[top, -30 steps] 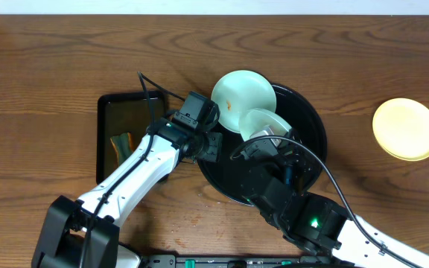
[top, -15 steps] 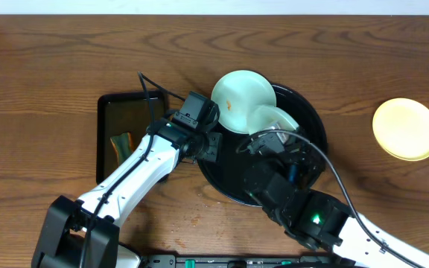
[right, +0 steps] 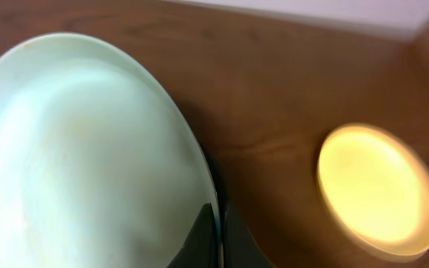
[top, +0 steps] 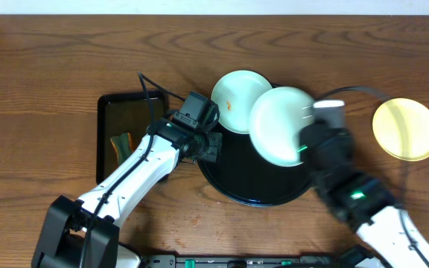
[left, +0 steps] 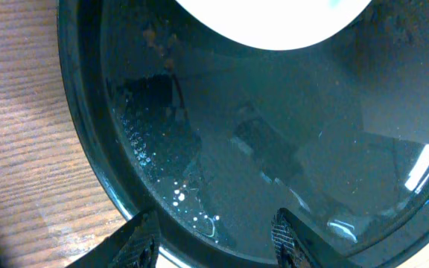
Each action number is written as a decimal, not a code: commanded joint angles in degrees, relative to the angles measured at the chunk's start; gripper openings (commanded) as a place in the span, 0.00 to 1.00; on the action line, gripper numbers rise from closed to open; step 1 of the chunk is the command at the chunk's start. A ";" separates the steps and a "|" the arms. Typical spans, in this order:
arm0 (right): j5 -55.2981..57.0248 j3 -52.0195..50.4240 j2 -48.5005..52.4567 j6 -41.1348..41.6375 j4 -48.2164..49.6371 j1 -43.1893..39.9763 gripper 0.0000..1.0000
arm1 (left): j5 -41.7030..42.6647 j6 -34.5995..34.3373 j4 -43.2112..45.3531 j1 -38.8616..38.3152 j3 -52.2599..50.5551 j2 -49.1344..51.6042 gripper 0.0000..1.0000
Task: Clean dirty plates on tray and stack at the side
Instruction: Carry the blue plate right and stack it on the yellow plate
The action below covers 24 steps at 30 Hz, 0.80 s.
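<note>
Above the tray [top: 233, 173] | right tool [top: 305, 145] pinching mint plate [top: 274, 123] | left tool [left: 214, 238] spread at rim

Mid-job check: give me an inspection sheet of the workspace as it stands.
Surface: wooden table.
Job's things: round black tray; smeared mint plate resting on its far-left rim; second mint plate held above it; yellow plate on the table at the right.
Clutter: rectangular tray holding a green and orange sponge.
Grippers: left gripper open at the round black tray's rim; right gripper shut on the second mint plate's edge.
Cables: black cable crossing the rectangular tray.
Surroundings: pale wall along the far edge.
</note>
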 commanded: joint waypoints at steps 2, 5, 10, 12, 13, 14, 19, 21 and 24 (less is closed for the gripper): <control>-27.39 1.16 -2.32 11.15 -1.97 -25.00 0.01 | 0.09 -0.28 -0.07 -0.09 0.35 0.46 0.50; -36.28 1.16 -0.83 13.07 -1.75 -40.44 0.01 | 0.09 -0.28 -0.04 -0.09 0.35 0.46 0.50; -43.50 1.16 4.22 15.19 0.20 -59.19 0.01 | 0.09 -0.28 -0.04 -0.09 0.35 0.46 0.50; -43.60 1.16 7.30 15.50 1.33 -64.00 0.01 | 0.09 -0.28 -0.04 -0.09 0.35 0.46 0.50; -43.47 1.16 8.87 15.61 1.95 -65.79 0.01 | 0.09 -0.28 -0.04 -0.09 0.35 0.46 0.50; -43.41 1.16 10.99 15.61 3.06 -67.67 0.01 | 0.09 -0.28 -0.04 -0.09 0.35 0.46 0.50; -42.16 1.16 21.40 15.58 9.81 -73.07 0.01 | 0.09 -0.28 -0.07 -0.09 0.35 0.46 0.50; -42.23 1.16 24.81 15.89 12.37 -74.20 0.01 | 0.09 -0.28 -0.09 -0.09 0.35 0.46 0.50; -41.99 1.16 28.57 16.70 14.84 -75.60 0.01 | 0.09 -0.28 -0.09 -0.09 0.35 0.46 0.50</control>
